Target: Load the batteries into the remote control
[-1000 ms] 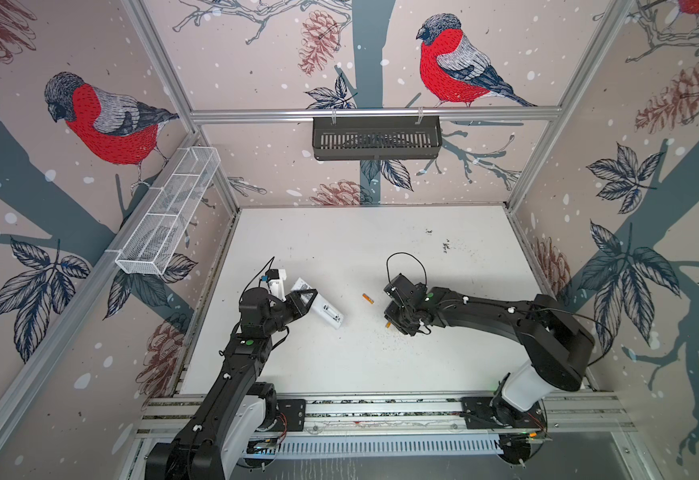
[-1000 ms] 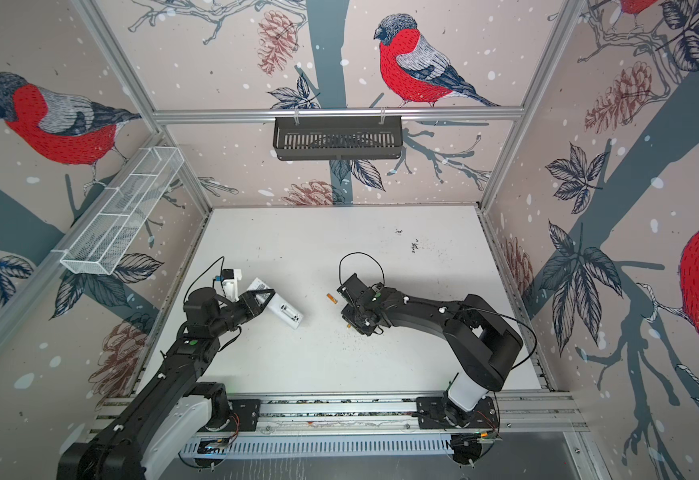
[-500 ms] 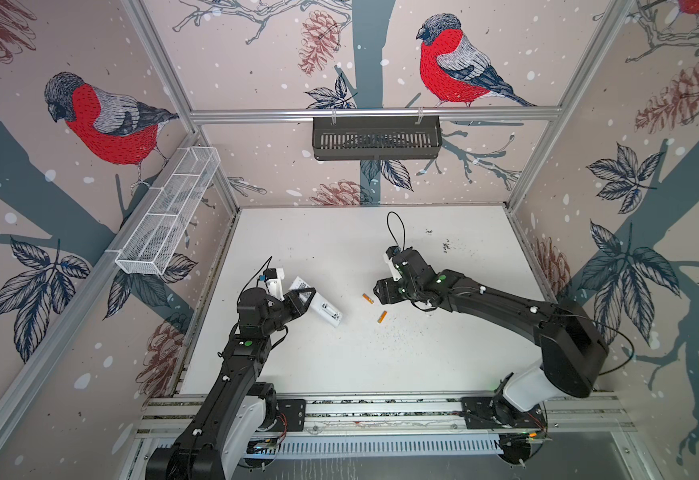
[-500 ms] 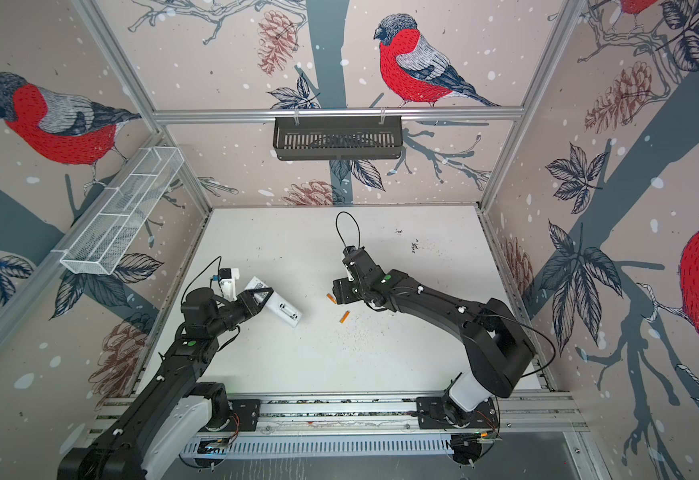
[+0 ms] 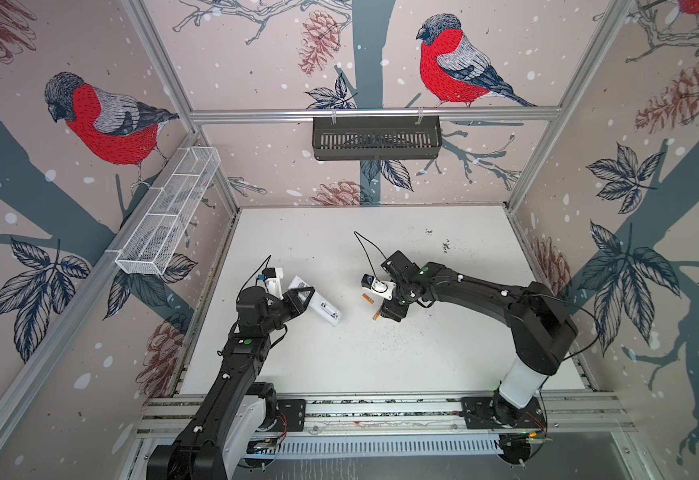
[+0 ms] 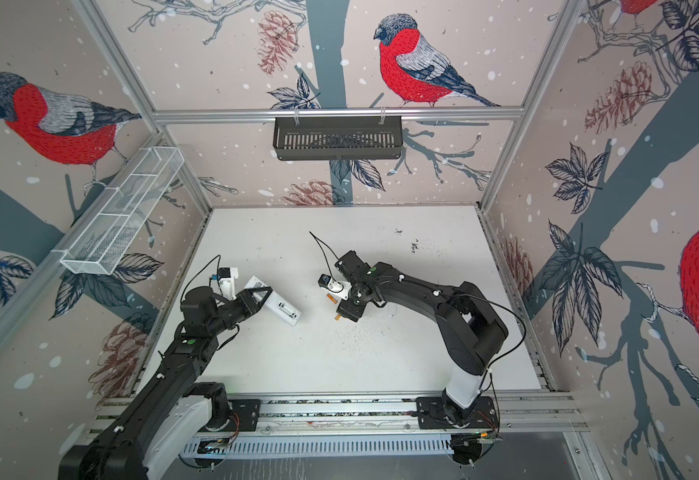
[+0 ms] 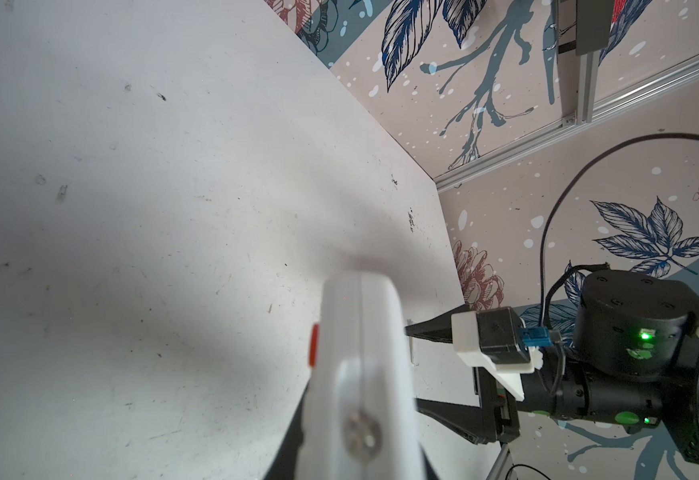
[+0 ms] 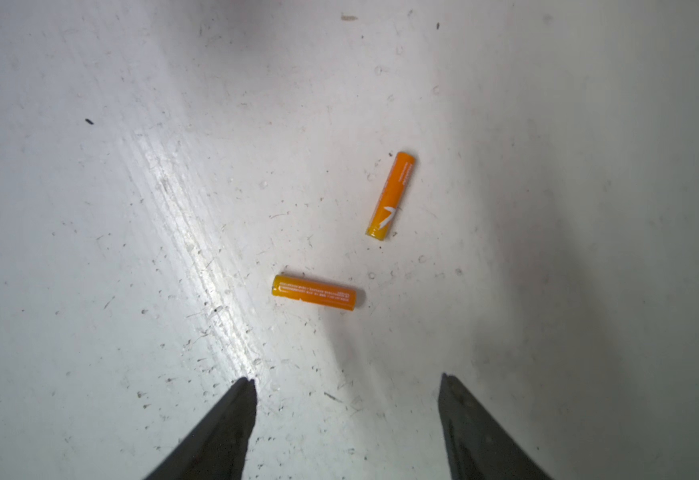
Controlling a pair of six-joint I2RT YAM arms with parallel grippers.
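**Right pincer poised over two loose batteries**

The right pincer (image 8: 345, 378) hangs with its fingers spread wide and nothing between them, tips pointing down at the bench (image 5: 381, 365). Both batteries lie loose near the middle of the bench, apart from each other and at an angle. The near battery (image 8: 314, 292) lies across the line of the fingers, and the far battery (image 8: 390, 195) points away from them. Each is a slim, glossy orange cylinder with fine print along its side. They are round and will probably roll if nudged.

The step in hand looks like picking up the first one. The near battery is the natural choice. To do it well, centre the gap over its middle and turn the wrist so the fingers close across its width, not its ends. Come straight down without brushing it, and avoid knocking the far battery.

The left pincer (image 5: 304, 297) is clamped shut on the remote control (image 5: 322, 309), a white bar held toward the bench's left edge. Its free end slants toward the middle. A slot (image 5: 328, 309) shows on the upturned face, probably the battery bay. A red button (image 7: 313, 345) shows on its side in the left wrist view.
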